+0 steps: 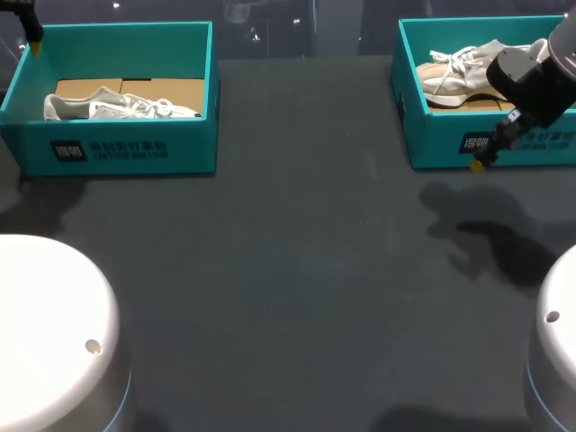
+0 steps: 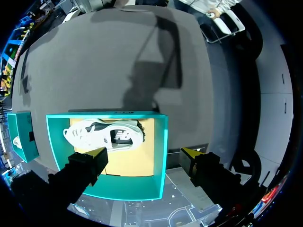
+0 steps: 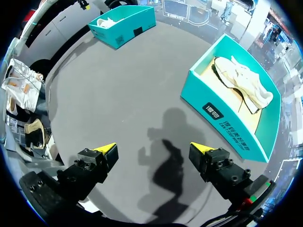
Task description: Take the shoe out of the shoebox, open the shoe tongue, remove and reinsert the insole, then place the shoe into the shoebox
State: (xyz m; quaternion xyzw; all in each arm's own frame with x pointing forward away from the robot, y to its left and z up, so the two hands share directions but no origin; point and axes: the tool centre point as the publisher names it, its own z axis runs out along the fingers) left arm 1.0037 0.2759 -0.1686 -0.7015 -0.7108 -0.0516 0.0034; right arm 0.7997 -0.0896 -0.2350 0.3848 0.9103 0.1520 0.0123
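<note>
Dark grey matte table (image 1: pixel 297 270), two teal cardboard shoeboxes, open-topped, rectangular, with brown card floors. The left shoebox (image 1: pixel 135 148) holds a white shoe (image 1: pixel 117 106) lying on its side: mesh-like upper, white laces, dark patch on the flank in the left wrist view. The right shoebox (image 1: pixel 441 144) holds a cream shoe (image 1: pixel 459 72), laced, chunky sole, also on its side.

Left gripper (image 2: pixel 146 152): fingers spread wide, pinching nothing, above the left shoebox. One yellow tip sits over the card floor, the other past the box's side wall. The head view shows only one tip of it, cut off at the frame corner.

Right gripper (image 3: pixel 155 148): fingers spread wide and holding nothing, over bare table just in front of the right shoebox, its shadow on the cloth below. In the head view the right arm (image 1: pixel 540 81) covers the heel end of the cream shoe and part of the box rim. How high the gripper sits off the table is hard to judge, probably well clear.
</note>
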